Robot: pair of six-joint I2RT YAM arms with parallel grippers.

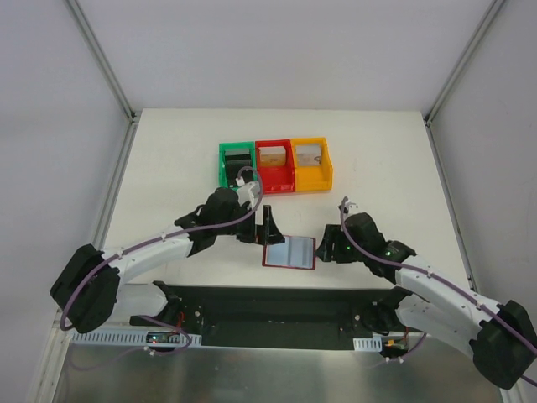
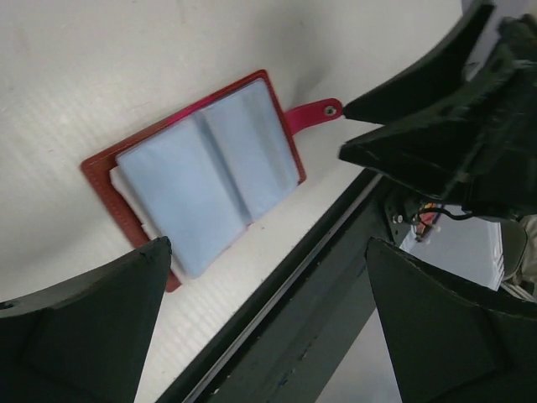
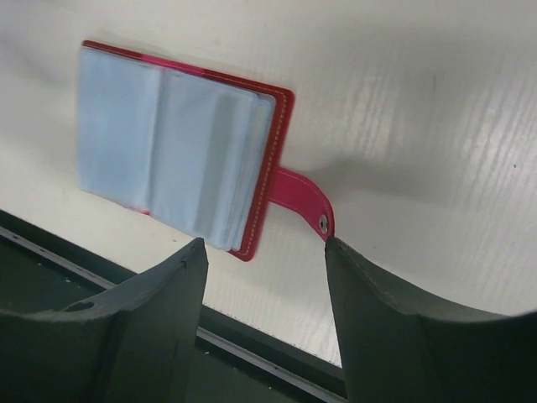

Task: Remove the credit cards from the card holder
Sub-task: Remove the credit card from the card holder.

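The card holder (image 1: 289, 252) lies open on the white table, grey-blue sleeves up. It also shows in the left wrist view (image 2: 201, 168) and the right wrist view (image 3: 176, 143). Its red tab strap (image 3: 300, 204) sticks out to the right. The credit cards are hidden inside the sleeves. My left gripper (image 1: 267, 225) hovers just behind the holder's left edge, open and empty (image 2: 268, 319). My right gripper (image 1: 323, 246) is open at the holder's right side (image 3: 263, 243). Its right fingertip (image 3: 336, 252) is at the snap end of the strap.
Green (image 1: 237, 165), red (image 1: 274, 164) and orange (image 1: 311, 162) bins stand in a row behind the holder. The black base plate (image 1: 277, 306) runs along the table's near edge, just in front of the holder.
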